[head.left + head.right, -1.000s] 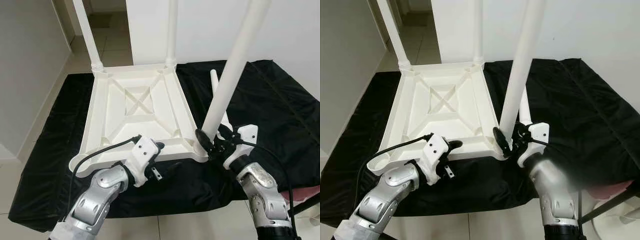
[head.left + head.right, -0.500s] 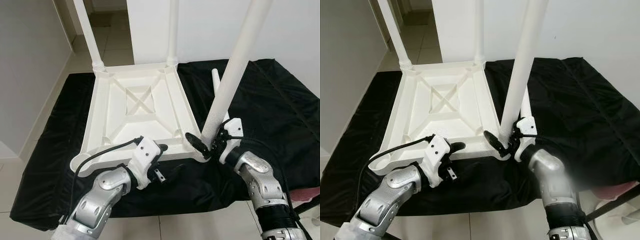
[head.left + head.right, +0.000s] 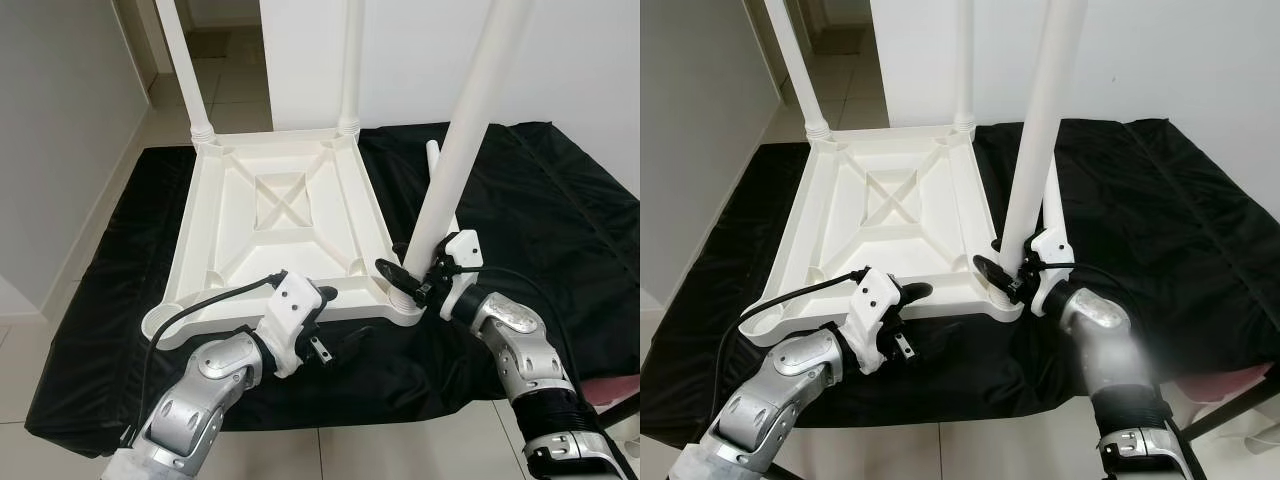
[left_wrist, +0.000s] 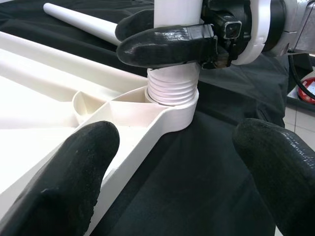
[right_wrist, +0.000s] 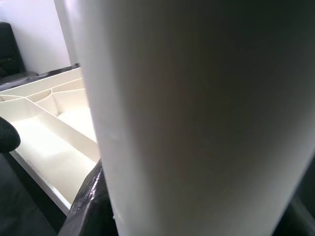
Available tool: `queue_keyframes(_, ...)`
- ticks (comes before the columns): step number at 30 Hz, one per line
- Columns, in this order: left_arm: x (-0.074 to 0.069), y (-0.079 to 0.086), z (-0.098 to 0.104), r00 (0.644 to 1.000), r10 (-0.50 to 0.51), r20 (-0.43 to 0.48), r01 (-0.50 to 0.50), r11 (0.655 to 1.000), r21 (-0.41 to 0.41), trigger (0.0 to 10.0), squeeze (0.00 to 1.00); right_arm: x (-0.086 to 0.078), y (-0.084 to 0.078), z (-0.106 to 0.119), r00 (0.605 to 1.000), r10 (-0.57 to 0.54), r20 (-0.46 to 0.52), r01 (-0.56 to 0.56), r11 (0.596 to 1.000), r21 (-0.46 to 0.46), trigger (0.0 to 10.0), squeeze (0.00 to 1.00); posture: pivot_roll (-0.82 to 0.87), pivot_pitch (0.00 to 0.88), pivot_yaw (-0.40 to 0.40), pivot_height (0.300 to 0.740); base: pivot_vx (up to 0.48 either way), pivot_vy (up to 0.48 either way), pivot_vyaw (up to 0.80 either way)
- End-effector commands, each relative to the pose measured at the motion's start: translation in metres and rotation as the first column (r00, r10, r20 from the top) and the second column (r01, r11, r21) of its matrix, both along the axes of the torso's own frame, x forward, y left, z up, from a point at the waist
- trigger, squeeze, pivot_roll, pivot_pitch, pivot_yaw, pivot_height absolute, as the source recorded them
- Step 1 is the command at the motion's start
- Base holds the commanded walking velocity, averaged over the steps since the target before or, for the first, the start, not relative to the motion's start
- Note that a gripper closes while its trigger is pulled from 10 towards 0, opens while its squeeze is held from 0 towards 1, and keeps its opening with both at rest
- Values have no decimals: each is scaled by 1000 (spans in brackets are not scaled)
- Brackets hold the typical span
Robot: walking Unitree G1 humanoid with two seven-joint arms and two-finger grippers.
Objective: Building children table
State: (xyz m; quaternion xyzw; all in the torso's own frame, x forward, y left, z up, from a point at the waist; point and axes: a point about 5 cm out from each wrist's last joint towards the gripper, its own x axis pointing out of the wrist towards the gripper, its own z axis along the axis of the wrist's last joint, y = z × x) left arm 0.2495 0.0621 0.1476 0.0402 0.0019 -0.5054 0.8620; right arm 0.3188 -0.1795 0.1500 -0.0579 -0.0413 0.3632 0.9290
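Observation:
The white children's table top [image 3: 280, 230] lies upside down on a black cloth [image 3: 540, 220]. Two white legs [image 3: 185, 70] [image 3: 349, 70] stand upright in its far corners. A third leg [image 3: 455, 150] rises from the near right corner, and its threaded end [image 4: 173, 88] sits in the corner socket [image 4: 170, 110]. My right gripper [image 3: 414, 279] is shut on this leg just above the thread. My left gripper [image 3: 340, 318] hangs open at the table's near edge, its fingers [image 4: 74, 172] spread with nothing between them. A fourth leg [image 3: 432, 165] lies loose on the cloth behind.
The cloth covers a raised table on a tiled floor [image 3: 230, 85] between a grey wall on the left and a white wall [image 3: 580, 60] at the back. A pink object [image 3: 612, 386] and a dark stand leg sit at the cloth's near right corner.
My right wrist has turned around the base of the third leg and moved a little further in, still gripping it. The left gripper has stayed almost still.

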Motion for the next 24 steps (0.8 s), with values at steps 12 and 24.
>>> queue_keyframes(12, 2, 3, -1, 1000, 14, 12, -14, 1000, 22, 10000, 0, -6, 3, -16, 986, -160, -35, 162, 986, 36, 10000, 0, -52, 0, 41, 740, 0, 0, 0)
queue_keyframes(24, 5, 8, -1, 999, 33, 12, -33, 999, 26, 10000, 0, -12, 12, -14, 932, -363, -22, 364, 928, 78, 10000, 0, -61, 0, 49, 740, 0, 0, 0)
